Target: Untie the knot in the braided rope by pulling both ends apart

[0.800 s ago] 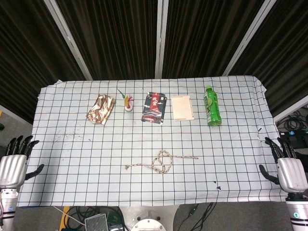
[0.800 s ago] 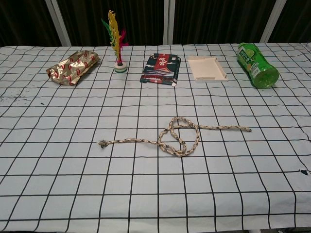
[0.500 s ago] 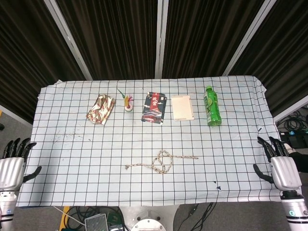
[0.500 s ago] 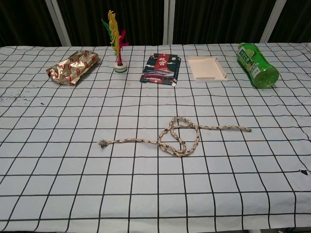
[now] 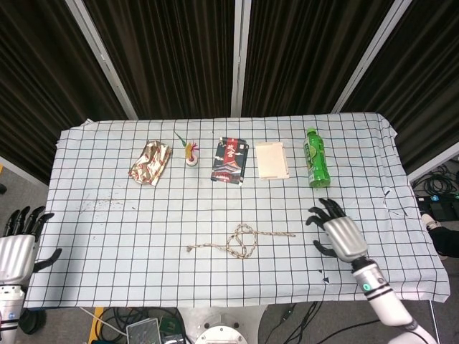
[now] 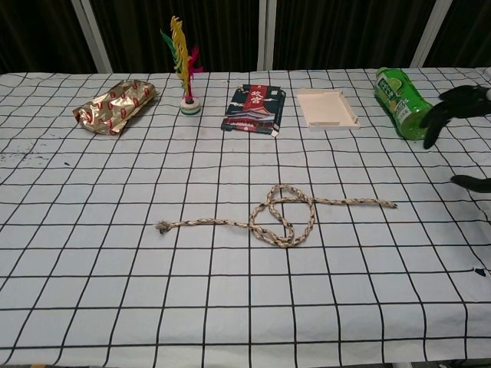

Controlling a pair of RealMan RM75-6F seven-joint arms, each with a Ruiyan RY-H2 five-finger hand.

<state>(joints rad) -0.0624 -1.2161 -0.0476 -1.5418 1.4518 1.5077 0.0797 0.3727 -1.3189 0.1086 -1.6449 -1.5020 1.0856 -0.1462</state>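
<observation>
A braided rope (image 5: 241, 241) (image 6: 281, 215) lies on the checked tablecloth with a loose knot in its middle. Its frayed left end (image 6: 162, 226) and its right end (image 6: 387, 204) both lie flat and free. My right hand (image 5: 337, 232) hovers over the cloth to the right of the rope's right end, fingers spread, holding nothing; the chest view shows only its dark fingertips (image 6: 459, 101) at the right edge. My left hand (image 5: 17, 242) hangs off the table's left side, fingers apart and empty, far from the rope.
Along the back of the table (image 5: 107, 215) stand a gold foil packet (image 5: 150, 162), a feathered shuttlecock (image 5: 190, 153), a dark printed packet (image 5: 231, 160), a small white box (image 5: 272, 159) and a lying green bottle (image 5: 315, 158) close behind my right hand.
My right hand has swung in from beyond the table's right edge to over the cloth, near the rope's right end. The left hand has barely moved; the rope lies unchanged.
</observation>
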